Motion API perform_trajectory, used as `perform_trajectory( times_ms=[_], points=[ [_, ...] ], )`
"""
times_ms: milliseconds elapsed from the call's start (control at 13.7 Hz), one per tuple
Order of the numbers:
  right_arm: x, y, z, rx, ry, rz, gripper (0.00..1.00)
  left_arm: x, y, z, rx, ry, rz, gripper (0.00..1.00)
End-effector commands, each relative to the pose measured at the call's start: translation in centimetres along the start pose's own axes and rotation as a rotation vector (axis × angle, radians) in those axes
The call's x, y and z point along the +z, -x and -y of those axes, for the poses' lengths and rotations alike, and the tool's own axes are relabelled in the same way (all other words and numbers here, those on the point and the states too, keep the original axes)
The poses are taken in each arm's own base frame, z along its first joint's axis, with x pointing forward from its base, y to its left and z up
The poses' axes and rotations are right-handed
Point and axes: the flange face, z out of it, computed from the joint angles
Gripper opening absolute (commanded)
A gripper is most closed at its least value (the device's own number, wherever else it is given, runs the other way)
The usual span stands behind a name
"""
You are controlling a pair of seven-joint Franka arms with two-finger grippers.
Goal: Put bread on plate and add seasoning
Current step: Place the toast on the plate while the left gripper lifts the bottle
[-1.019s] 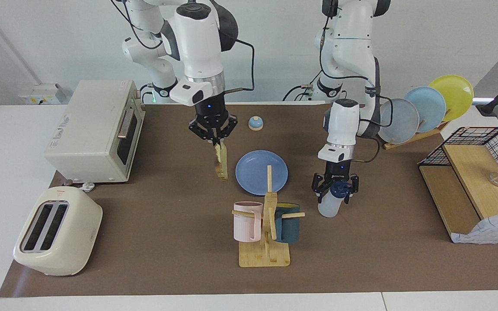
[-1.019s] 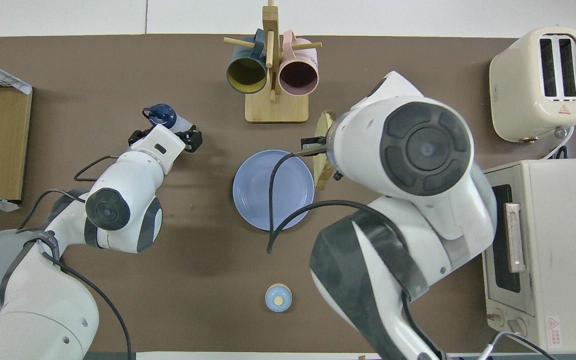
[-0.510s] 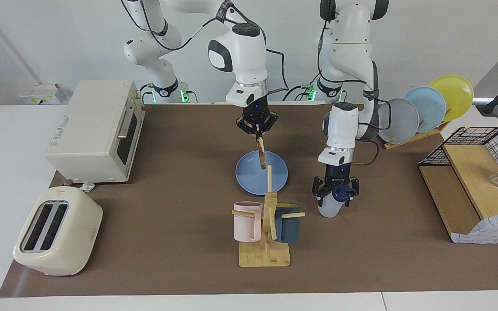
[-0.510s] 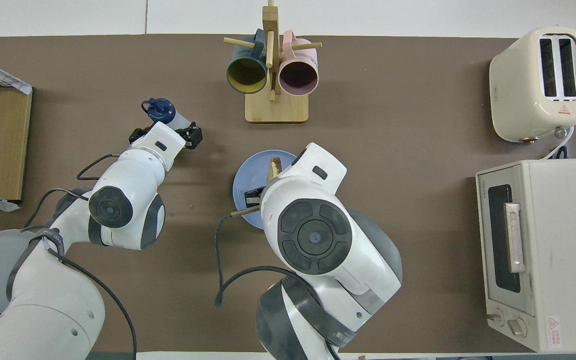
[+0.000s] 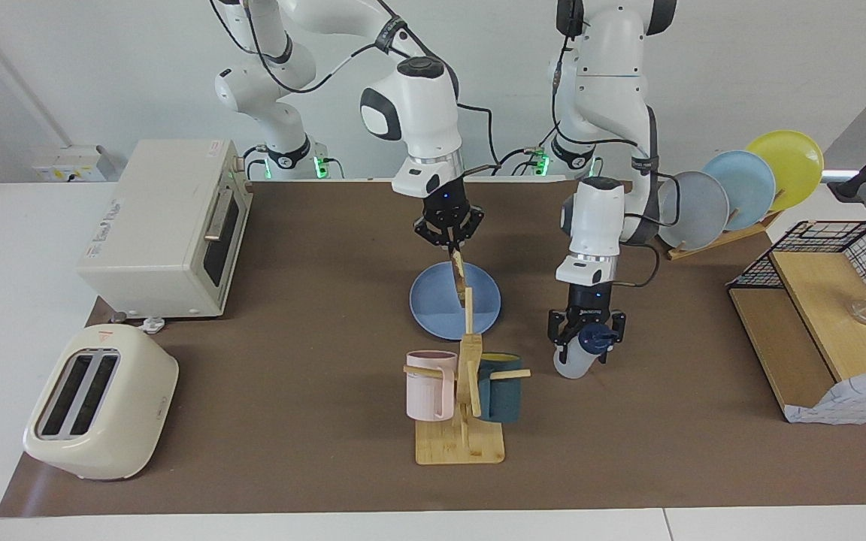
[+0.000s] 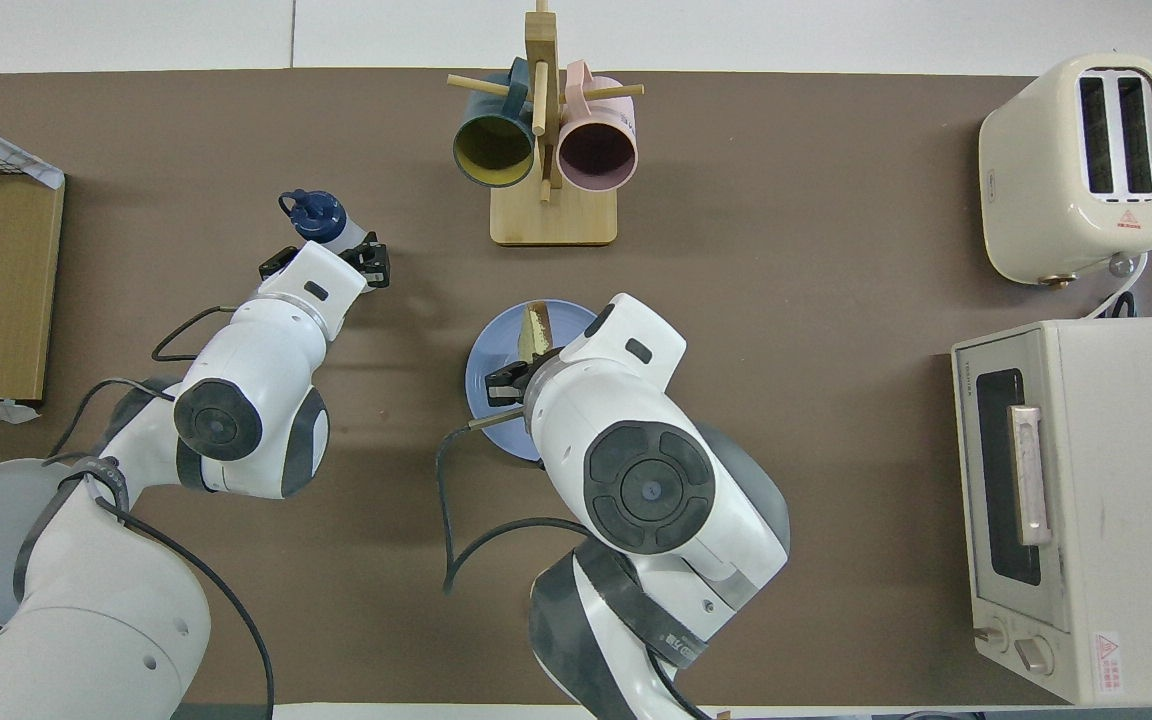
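The bread (image 5: 461, 276) (image 6: 536, 324) hangs on edge, slightly tilted, from my right gripper (image 5: 450, 242), which is shut on its top edge. It hangs over the blue plate (image 5: 433, 304) (image 6: 486, 372), with its lower edge still well above the plate's surface. Toward the left arm's end of the table stands the seasoning (image 5: 570, 364) (image 6: 341, 236), a whitish bottle with a dark blue cap. My left gripper (image 5: 587, 346) comes down on it from above, its fingers drawn in against the bottle just under the cap.
A wooden mug rack (image 5: 461, 439) with a pink and a teal mug stands just farther from the robots than the plate. A small blue bell (image 6: 556, 595) sits nearer the robots. The toaster (image 5: 100, 402), toaster oven (image 5: 162, 225), plate rack (image 5: 734, 191) and wire shelf (image 5: 824, 300) stand at the table's ends.
My right arm swung the bread from beside the plate to over it and lowered it. My left gripper's fingers closed in on the seasoning bottle.
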Motion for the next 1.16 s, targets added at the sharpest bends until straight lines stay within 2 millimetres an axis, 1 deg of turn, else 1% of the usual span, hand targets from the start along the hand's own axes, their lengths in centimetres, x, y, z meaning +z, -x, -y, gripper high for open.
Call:
perform_trajectory(
  times_ms=[0, 146, 364, 510, 582, 728, 874, 1019, 1092],
  points=[
    [0.8, 0.9, -0.9, 0.010, -0.016, -0.031, 0.00, 0.5, -0.1, 0.4, -0.010, -0.011, -0.020, 0.00],
    [1.9, 1.2, -0.7, 0.005, -0.018, -0.028, 0.00, 0.4, -0.3, 0.5, -0.010, -0.012, -0.020, 0.00],
    [1.8, 1.2, -0.7, 0.006, -0.018, -0.028, 0.00, 0.1, -0.9, 0.8, -0.022, -0.012, -0.028, 0.00],
    [1.9, 1.3, -0.7, 0.018, -0.017, -0.027, 0.00, 0.1, -1.4, 2.2, -0.032, -0.027, -0.029, 0.00],
    [1.9, 1.2, -0.7, 0.027, -0.018, -0.028, 0.00, 0.0, -1.8, 2.2, -0.034, -0.026, -0.033, 0.00],
    [1.8, 1.3, -0.5, 0.071, -0.026, -0.035, 0.00, 0.0, -2.9, 2.0, -0.036, -0.029, -0.011, 0.00],
    [1.8, 1.4, -0.1, 0.074, -0.036, -0.042, 0.00, -0.3, -4.8, 1.9, -0.045, -0.032, 0.009, 0.00],
    [2.0, 1.6, -0.4, 0.077, -0.032, -0.039, 0.00, -0.7, -6.6, 1.6, -0.049, -0.031, 0.031, 0.00],
    [2.1, 1.7, -0.5, 0.078, -0.042, -0.049, 0.00, -0.8, -7.0, 2.0, -0.054, -0.036, 0.042, 0.00]
  ],
)
